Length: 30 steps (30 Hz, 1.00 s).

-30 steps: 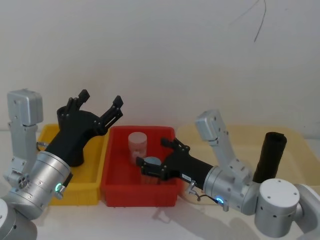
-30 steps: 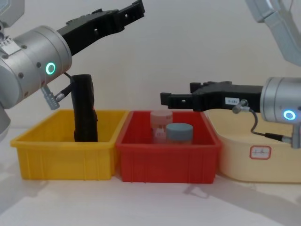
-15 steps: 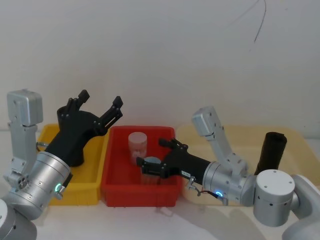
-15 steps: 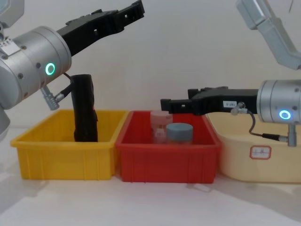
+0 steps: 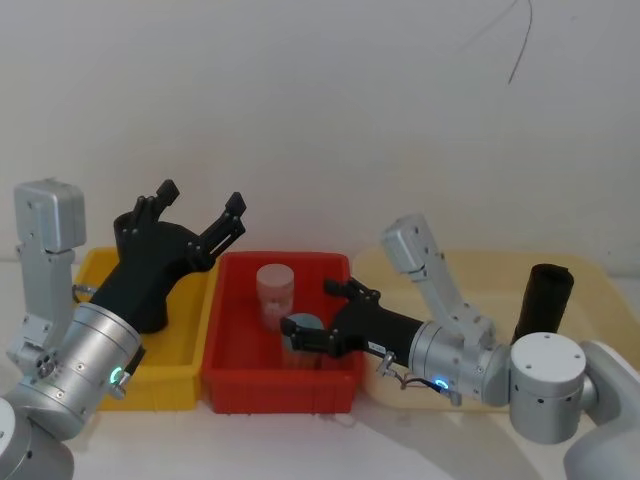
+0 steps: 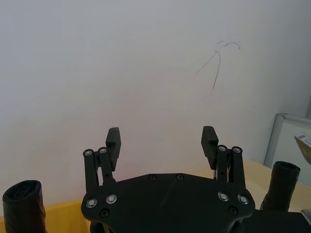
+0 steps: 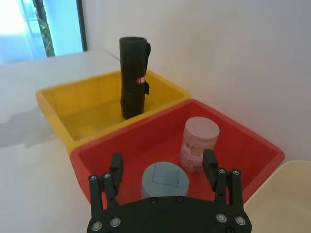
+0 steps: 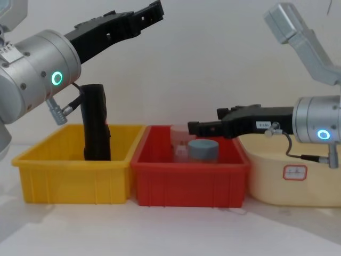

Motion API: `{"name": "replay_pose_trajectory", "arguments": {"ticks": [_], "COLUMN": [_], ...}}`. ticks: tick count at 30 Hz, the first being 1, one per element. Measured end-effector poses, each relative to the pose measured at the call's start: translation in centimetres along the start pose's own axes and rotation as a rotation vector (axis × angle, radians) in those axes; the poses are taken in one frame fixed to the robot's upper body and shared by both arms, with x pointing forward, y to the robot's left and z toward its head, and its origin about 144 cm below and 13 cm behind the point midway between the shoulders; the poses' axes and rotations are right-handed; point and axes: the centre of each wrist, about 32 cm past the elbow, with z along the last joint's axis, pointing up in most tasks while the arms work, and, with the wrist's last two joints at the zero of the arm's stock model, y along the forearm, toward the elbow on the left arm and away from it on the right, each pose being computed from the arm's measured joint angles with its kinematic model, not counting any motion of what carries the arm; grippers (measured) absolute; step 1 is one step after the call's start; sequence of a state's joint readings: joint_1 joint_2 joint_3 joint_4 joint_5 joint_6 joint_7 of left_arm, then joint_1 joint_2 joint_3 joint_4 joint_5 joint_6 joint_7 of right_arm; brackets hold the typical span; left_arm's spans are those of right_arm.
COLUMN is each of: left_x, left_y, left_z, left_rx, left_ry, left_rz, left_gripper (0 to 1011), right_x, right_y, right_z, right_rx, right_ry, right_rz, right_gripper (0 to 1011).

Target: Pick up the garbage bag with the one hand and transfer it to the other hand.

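Observation:
A garbage bag point(image 8: 96, 122), a tall black roll, stands upright in the yellow bin point(image 8: 69, 176); the right wrist view also shows this garbage bag point(image 7: 133, 82). A second black roll point(image 5: 541, 300) stands in the beige tub point(image 8: 287, 186). My left gripper point(image 8: 152, 12), on the green-ringed arm, hangs open high above the yellow bin, holding nothing; its fingers spread wide in the left wrist view point(image 6: 161, 133). My right gripper point(image 8: 192, 128), with the white label, is open just over the jars in the red bin point(image 8: 189, 181).
In the red bin stand a blue-lidded jar point(image 8: 203, 149) and a pink-lidded jar point(image 5: 275, 290). The three containers sit side by side, yellow, red, then beige. A white wall rises close behind them.
My right gripper has sunk lower toward the jars and drawn back a little to the right. The left arm and both black rolls have not moved.

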<state>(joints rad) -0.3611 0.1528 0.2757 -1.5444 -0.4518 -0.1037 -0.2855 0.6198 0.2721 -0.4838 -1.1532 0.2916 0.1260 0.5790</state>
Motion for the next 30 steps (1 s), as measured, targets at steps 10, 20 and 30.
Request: {"name": "replay_pose_trajectory", "arguments": {"ticks": [10, 20, 30], "left_x": [0.0, 0.0, 0.0], "left_y": [0.0, 0.0, 0.0], "left_z": [0.0, 0.0, 0.0], "left_rx": [0.0, 0.0, 0.0], "left_ry": [0.0, 0.0, 0.0], "left_rz": [0.0, 0.0, 0.0], "left_gripper": [1002, 1001, 1001], "right_x": [0.4, 0.6, 0.8], "right_y": [0.3, 0.9, 1.3], "right_z": [-0.2, -0.4, -0.3], "right_rx": [-0.036, -0.053, -0.068], "right_ry": [-0.028, -0.029, -0.004], "right_rz": [-0.003, -0.001, 0.013], "right_gripper": [1000, 1000, 1000]}}
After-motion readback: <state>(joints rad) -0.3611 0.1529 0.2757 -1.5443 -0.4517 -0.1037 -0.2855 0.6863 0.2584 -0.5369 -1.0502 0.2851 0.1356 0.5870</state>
